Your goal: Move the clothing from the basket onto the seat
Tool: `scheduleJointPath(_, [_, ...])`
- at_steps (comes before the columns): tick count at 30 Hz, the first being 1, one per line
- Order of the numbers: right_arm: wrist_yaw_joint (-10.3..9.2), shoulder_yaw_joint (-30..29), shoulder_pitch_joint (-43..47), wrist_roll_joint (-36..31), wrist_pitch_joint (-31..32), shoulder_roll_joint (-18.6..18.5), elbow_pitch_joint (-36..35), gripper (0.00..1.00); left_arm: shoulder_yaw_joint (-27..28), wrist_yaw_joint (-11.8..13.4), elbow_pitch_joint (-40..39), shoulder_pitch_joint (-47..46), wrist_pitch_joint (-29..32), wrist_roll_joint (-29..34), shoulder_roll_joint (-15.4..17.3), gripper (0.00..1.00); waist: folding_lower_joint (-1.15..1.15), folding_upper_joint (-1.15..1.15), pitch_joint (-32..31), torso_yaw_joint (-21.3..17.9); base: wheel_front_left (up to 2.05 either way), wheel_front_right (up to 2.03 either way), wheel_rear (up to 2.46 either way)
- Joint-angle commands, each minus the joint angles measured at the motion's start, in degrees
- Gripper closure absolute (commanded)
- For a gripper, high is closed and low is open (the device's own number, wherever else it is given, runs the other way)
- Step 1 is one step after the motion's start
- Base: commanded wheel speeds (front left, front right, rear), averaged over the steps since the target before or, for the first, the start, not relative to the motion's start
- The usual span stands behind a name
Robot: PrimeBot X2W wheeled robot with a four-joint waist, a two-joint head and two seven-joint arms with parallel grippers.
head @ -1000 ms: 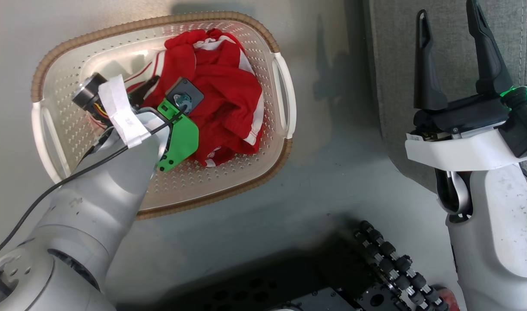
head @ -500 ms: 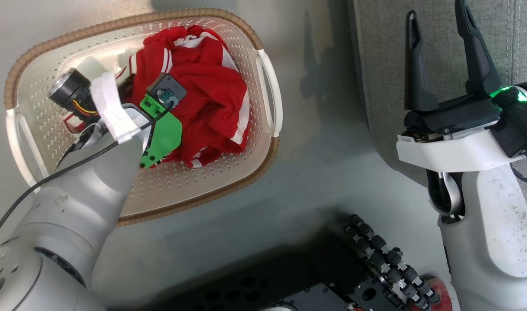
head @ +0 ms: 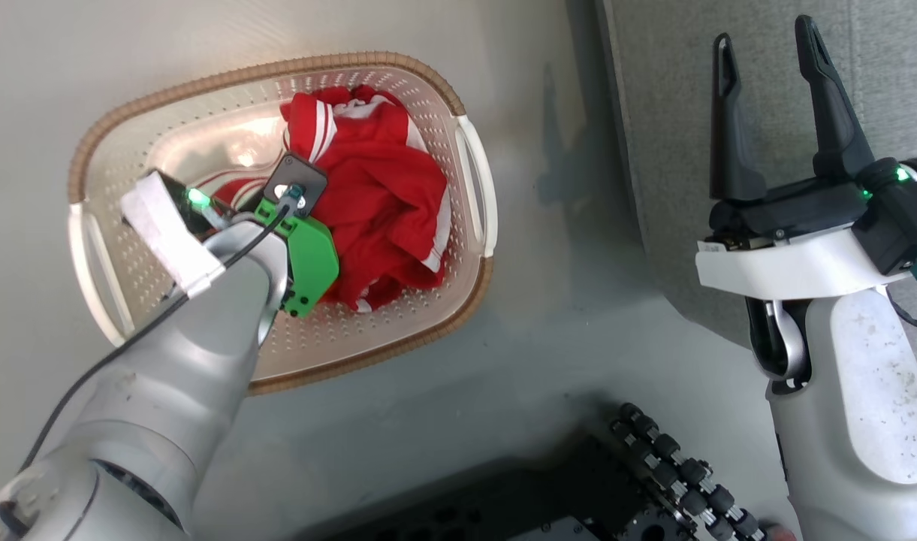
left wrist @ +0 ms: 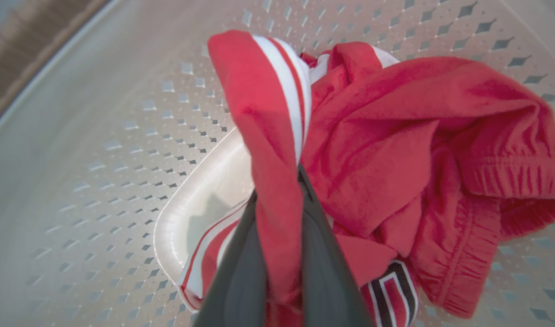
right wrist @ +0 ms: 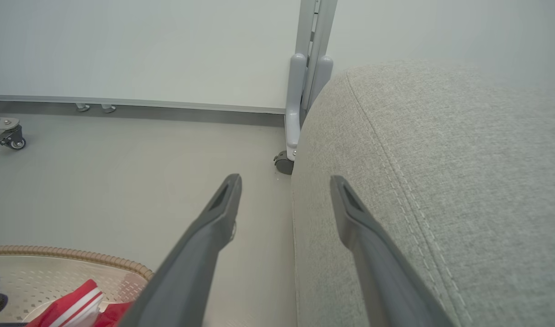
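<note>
Clothing (head: 383,188): red with white stripes, bunched in the right half of the basket (head: 338,323), upper centre-left of the head view; all of it inside the basket.
Basket: cream, perforated, brown woven rim; stands on the floor (head: 563,300), left of the seat (head: 668,113) and apart from it.
Left gripper (left wrist: 278,186): reaches down into the basket; fingers (left wrist: 241,272) pressed together, pinching a striped red fold that stands up between them at the centre of the left wrist view.
Left forearm (head: 203,353): runs from the lower left of the head view up over the basket's left side, with a green bracket (head: 308,255) at the wrist.
Right gripper (head: 762,30): upper right of the head view, at the seat's left edge; fingers (head: 826,98) spread wide, holding nothing, one over the floor and one over the seat in the right wrist view.
Seat: grey fabric with a stitched seam, right side of the head view.
</note>
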Motion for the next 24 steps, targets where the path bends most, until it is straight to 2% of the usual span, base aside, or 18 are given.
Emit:
scheduleJointPath(1, [0.00, -0.17, 1.15, -0.11, -0.18, -0.42, 0.47, 0.00, 0.85, 0.24, -0.09, 1.49, -1.02, -1.12, -0.59, 1.00, 0.00, 0.00, -5.62, 1.74, 0.00, 0.00, 0.00])
scheduleJointPath(5, [0.00, 0.03, 3.29, -0.53, -0.18, -0.72, 1.79, 0.00, 3.11, 0.50, -1.02, 5.50, -3.47, -3.90, -1.23, 1.00, 0.00, 0.00, -12.26, 2.90, 0.00, 0.00, 0.00])
scheduleJointPath(10, [0.00, 0.85, 7.02, 0.17, -0.18, -0.78, 3.43, 0.00, 5.84, -1.15, -5.25, 11.46, -4.73, -6.88, -1.73, 1.00, 0.00, 0.00, -21.62, 4.30, 0.00, 0.00, 0.00])
scheduleJointPath(17, [0.00, 2.53, 13.25, 0.13, -0.18, -1.87, 5.26, 0.00, 11.36, 0.77, -18.34, 21.32, -4.65, -6.50, -0.49, 1.00, 0.00, 0.00, -34.30, 7.27, 0.00, 0.00, 0.00])
scheduleJointPath(24, [0.00, 3.70, 19.39, 0.19, -0.18, -2.68, 6.64, 0.00, 17.93, 1.32, -31.46, 32.55, -4.67, -3.77, 0.07, 1.00, 0.00, 0.00, -44.54, 9.13, 0.00, 0.00, 0.00])
